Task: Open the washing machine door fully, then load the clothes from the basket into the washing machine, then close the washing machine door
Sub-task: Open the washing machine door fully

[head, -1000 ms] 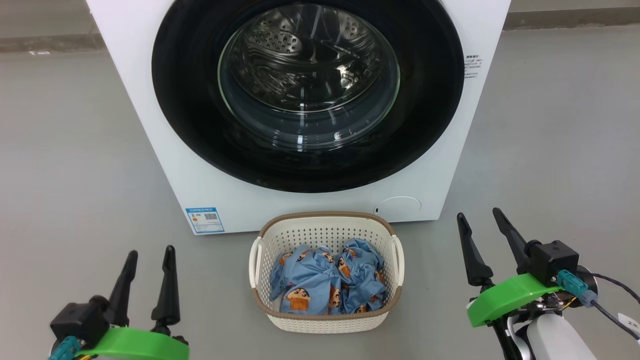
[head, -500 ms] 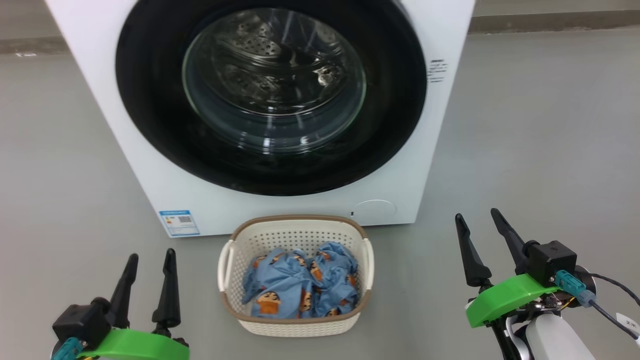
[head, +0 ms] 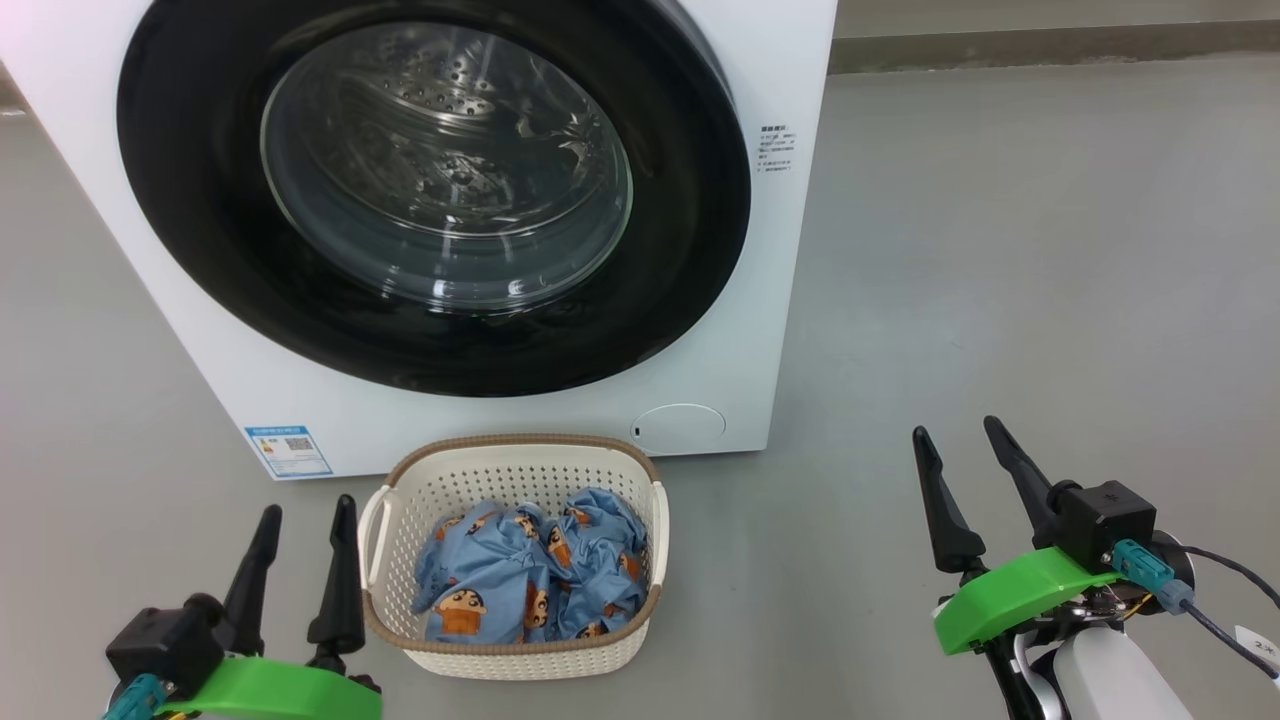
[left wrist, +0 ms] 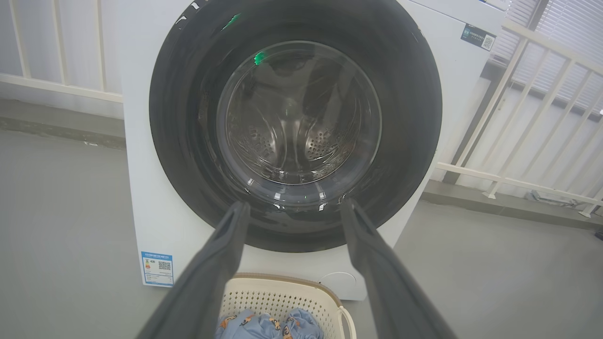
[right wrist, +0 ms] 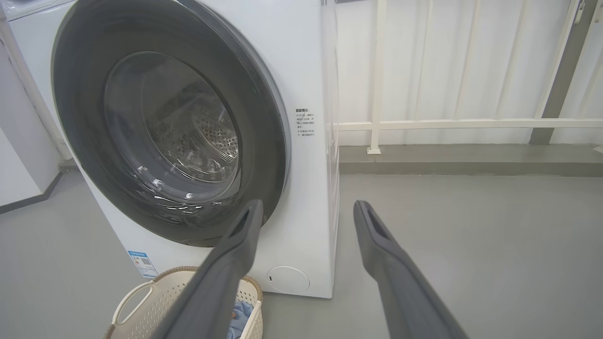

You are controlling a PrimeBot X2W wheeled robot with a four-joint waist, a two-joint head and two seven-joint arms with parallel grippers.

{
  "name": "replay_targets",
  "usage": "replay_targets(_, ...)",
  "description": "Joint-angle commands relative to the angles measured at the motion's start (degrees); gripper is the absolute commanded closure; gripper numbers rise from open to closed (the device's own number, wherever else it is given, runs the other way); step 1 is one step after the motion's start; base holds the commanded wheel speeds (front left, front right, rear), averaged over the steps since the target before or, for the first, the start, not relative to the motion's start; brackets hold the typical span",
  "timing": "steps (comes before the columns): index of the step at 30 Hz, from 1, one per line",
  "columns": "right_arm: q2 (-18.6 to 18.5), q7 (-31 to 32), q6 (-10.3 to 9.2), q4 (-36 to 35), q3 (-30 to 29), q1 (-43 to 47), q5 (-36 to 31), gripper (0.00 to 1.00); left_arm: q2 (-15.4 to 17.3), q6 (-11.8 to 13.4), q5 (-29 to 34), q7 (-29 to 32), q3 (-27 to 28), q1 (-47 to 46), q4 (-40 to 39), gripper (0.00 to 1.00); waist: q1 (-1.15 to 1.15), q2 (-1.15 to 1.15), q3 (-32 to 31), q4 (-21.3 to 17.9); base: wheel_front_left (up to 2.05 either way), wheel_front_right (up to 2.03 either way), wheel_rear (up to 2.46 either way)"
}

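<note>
Status: the washing machine [head: 790, 250] sits upper left in the head view, a white box on a grey floor [head: 1000, 250]. The washing machine door [head: 690, 200] is shut and not yet opened. Its black rim lies flat on the front panel, and the drum [head: 440, 130] shows through the glass. The right wrist view shows a thin grey edge along the rim's right side; whether the door is latched can't be told from that angle.

The basket [head: 520, 441] stands upright on the floor just in front of the machine, below the door. It sits between the blue energy label [head: 288, 452] and the round white cover [head: 680, 425] at the panel's foot. The clothes [head: 500, 590] are in the basket in a crumpled heap, blue with orange-brown cartoon faces.

The left gripper [head: 307, 510] is low left, just beside the basket's left handle [head: 372, 520] and not touching it. Its fingers are spread wide and hold nothing. In the left wrist view they frame the bottom of the door glass.

The right gripper [head: 954, 432] is low right over bare floor, well apart from basket and machine, jaws wide and empty. Its wrist view takes the machine front at an angle, with a white railing [right wrist: 377, 125] behind.
</note>
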Motion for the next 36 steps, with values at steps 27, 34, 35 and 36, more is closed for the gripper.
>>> replay_targets(27, -0.25, -0.71, 0.26, -1.16, 1.51, -2.14, 0.26, 0.0, 1.48, 0.1, -0.01, -0.37, 2.1, -2.18, -1.45, 0.0, 0.0, 0.0, 0.09, 0.08, 0.01, 0.01, -0.02)
replay_targets(34, -0.25, -0.71, 0.26, -0.9, 1.52, -2.41, -0.04, 0.0, 1.43, 0.09, 0.08, -0.37, 2.35, -1.97, -1.69, 0.0, 0.0, 0.0, 0.34, -0.04, 0.0, 0.0, 0.0)
replay_targets(35, -0.25, -0.71, 0.26, -0.84, 1.5, -2.48, -0.09, 0.0, 1.41, 0.08, 0.12, -0.37, 2.37, -1.94, -1.74, 0.0, 0.0, 0.0, 0.39, -0.05, 0.0, 0.0, 0.0)
replay_targets(36, -0.25, -0.71, 0.26, -0.8, 1.48, -2.53, -0.13, 0.0, 1.4, 0.08, 0.14, -0.37, 2.38, -1.91, -1.78, 0.0, 0.0, 0.0, 0.43, -0.06, 0.0, 0.0, 0.0)
